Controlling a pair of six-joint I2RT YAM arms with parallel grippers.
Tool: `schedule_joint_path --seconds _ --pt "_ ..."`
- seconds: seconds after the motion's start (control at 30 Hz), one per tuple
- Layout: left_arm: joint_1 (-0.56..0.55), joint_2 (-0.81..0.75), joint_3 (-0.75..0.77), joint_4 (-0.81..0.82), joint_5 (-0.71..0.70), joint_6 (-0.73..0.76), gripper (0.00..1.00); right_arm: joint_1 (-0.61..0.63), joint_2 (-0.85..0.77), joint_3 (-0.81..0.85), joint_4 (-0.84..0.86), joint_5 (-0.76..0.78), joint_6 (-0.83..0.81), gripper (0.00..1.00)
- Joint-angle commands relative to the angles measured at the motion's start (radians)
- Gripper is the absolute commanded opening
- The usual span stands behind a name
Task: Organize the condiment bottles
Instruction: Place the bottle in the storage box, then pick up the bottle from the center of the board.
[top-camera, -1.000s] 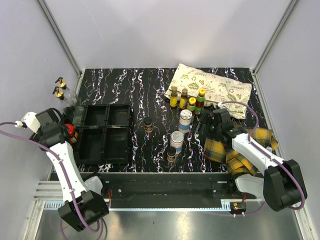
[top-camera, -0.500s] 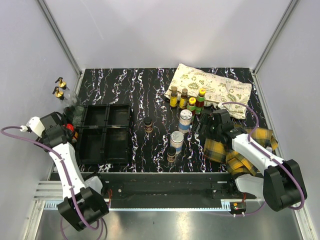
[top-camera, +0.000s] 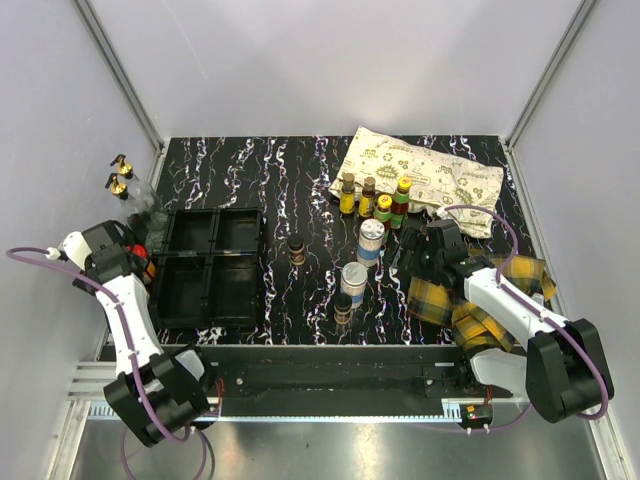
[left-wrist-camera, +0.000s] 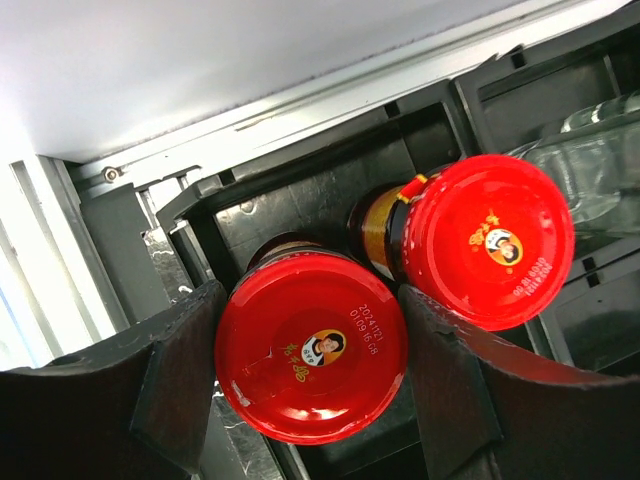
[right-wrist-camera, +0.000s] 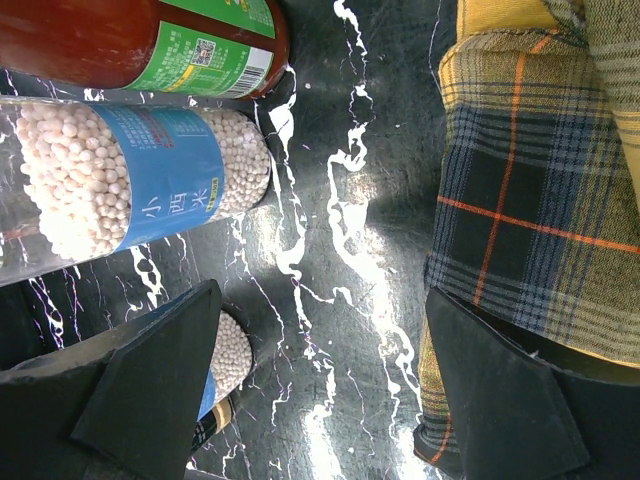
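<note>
Left gripper (left-wrist-camera: 310, 310) straddles a red-lidded jar (left-wrist-camera: 310, 362) sitting in the black tray (top-camera: 213, 254) beside a second red jar (left-wrist-camera: 490, 240). It's squeezing, hasn't let go. Right gripper (right-wrist-camera: 320, 295) hangs spread and empty beside the shakers (top-camera: 371, 240). Those and the sauce bottles (top-camera: 372, 200) aren't trayed, so early days I'd say.

Black compartment tray (top-camera: 212, 254) lies left on the marbled table (top-camera: 260, 170), printed pouch (top-camera: 420, 178) and plaid cloth (top-camera: 430, 298) right

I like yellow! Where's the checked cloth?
In the top view, the checked cloth lies on the right, near the front edge, partly under the right arm.
</note>
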Motion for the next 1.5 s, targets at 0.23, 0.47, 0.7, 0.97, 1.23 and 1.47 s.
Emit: schedule_joint_path --seconds 0.23,0.47,0.7,0.97,1.23,1.47 --pt "-0.001 -0.028 0.026 0.073 0.033 -0.007 0.70 -0.009 0.006 0.000 0.031 -0.009 -0.011 0.93" --pt "0.001 -0.071 0.043 0.043 0.028 0.000 0.89 -0.009 0.009 0.001 0.033 -0.007 -0.011 0.93" --pt "0.001 -0.110 0.070 0.016 0.041 0.016 0.91 -0.010 0.006 0.003 0.031 -0.010 -0.009 0.93" --pt "-0.001 -0.228 0.127 0.020 0.174 0.086 0.99 -0.010 -0.006 0.001 0.028 0.008 -0.008 1.00" --pt "-0.003 -0.277 0.178 0.051 0.485 0.117 0.99 -0.010 -0.061 -0.007 -0.009 0.109 0.003 1.00" --pt "-0.142 -0.291 0.182 0.100 0.613 0.070 0.99 -0.010 -0.044 0.039 -0.053 0.049 0.028 1.00"
